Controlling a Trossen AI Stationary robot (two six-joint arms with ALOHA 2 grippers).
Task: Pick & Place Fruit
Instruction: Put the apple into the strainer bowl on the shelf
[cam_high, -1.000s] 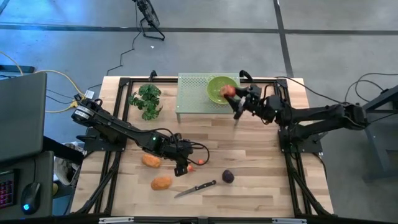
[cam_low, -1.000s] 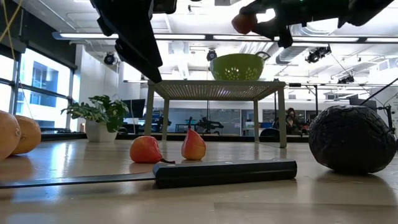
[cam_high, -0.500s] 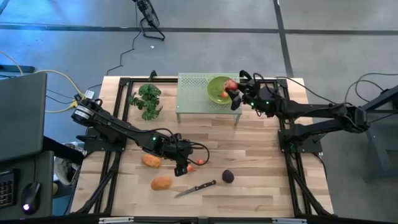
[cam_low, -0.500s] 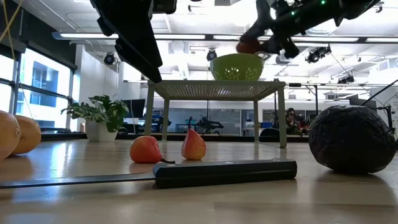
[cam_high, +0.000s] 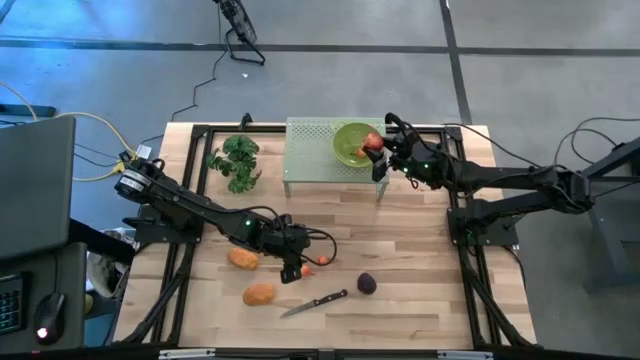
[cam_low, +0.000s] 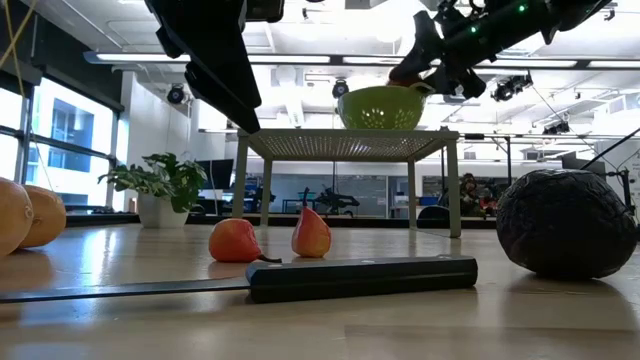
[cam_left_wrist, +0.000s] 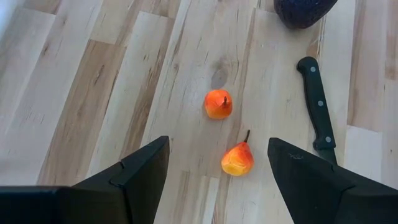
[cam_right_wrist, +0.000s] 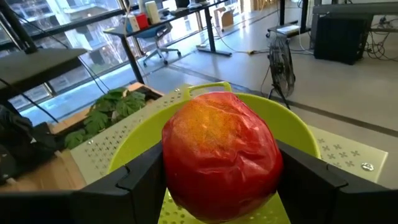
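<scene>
High view: we see our right gripper (cam_high: 377, 150) clamped on the red fruit (cam_high: 373, 142), held over the green colander's (cam_high: 350, 143) right rim at the table's far side. Our left gripper (cam_high: 296, 268), fingers apart, hangs over two tiny fruits (cam_left_wrist: 218, 104) beside the knife (cam_high: 315, 302).

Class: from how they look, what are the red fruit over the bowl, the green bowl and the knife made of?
Red fruit: likely glossy plastic, its skin creased. Green bowl: probably painted metal or plastic, with punched holes and a smooth rim. Knife: matte black handle, probably plastic; blade too unclear to tell.
</scene>
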